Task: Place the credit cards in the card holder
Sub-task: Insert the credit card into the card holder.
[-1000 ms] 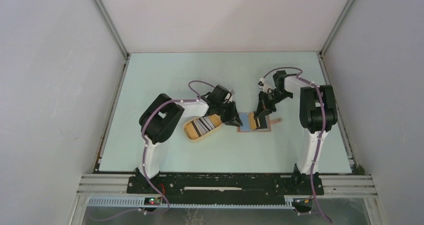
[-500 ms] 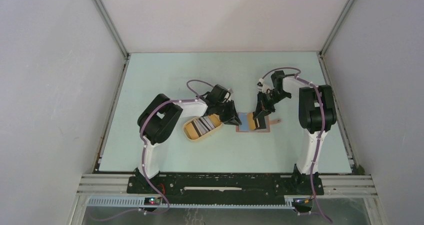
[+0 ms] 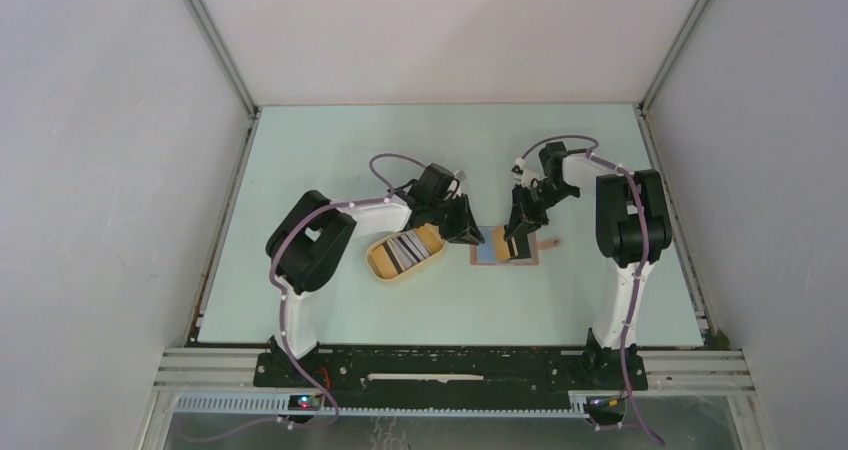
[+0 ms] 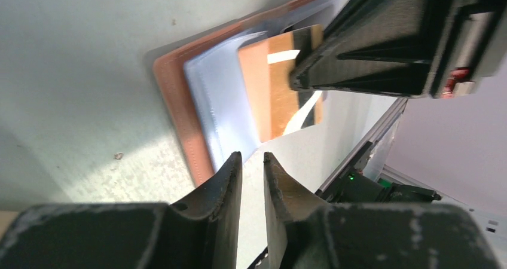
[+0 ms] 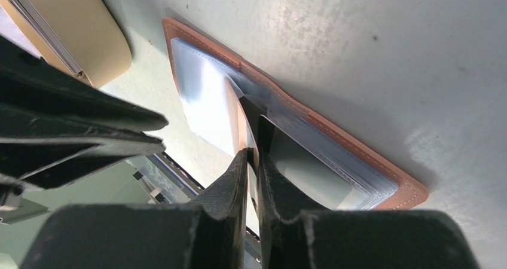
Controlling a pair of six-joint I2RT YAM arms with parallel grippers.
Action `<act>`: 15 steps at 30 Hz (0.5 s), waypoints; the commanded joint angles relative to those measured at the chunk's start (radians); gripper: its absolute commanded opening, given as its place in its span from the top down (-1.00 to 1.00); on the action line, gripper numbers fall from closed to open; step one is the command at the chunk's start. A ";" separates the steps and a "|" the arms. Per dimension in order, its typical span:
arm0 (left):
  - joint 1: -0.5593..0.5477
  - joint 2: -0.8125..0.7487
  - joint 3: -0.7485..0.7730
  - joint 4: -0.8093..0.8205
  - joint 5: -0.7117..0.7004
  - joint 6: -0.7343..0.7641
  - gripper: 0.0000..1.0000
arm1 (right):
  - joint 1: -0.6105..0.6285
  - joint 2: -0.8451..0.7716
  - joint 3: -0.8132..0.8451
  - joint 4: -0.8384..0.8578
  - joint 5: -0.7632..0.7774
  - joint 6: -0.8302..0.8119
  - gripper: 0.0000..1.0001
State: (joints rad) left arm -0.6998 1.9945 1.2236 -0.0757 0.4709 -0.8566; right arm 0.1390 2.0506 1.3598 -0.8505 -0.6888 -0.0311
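Your right end effector (image 5: 251, 154) is pinched closed on one orange card (image 4: 276, 92), with the card's leading edge inside the light blue lining of the card holder (image 5: 382, 170). Over the last second the holder has crept slightly toward the yellow tray (image 3: 385, 267). That suggests your push is dragging the holder as well as feeding the card.

Your left end effector (image 4: 252, 161) has its fingers almost together on nothing. It has shifted a little while staying just beside the holder's tray-side edge, where it could serve as a stop.

The left wrist view shows most of the card's face still outside the pocket. The right wrist view shows it edge-on, parting the lining. The overhead and right wrist views show the remaining credit cards (image 3: 405, 248), in the tray just left of the holder on the desk (image 3: 330, 160).
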 commanded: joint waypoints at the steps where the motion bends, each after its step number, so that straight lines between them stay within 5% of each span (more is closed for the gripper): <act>1: 0.002 -0.102 -0.030 0.049 -0.023 0.004 0.49 | 0.025 0.000 -0.014 0.014 0.035 -0.002 0.68; 15: -0.115 -0.108 -0.067 0.409 -0.072 -0.286 0.38 | 0.009 0.013 -0.028 0.043 -0.006 0.045 0.67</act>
State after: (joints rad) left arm -0.7643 1.9018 1.1717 0.1833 0.4374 -1.0271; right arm 0.1497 2.0506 1.3476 -0.8337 -0.7086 -0.0113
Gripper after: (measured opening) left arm 0.309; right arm 0.164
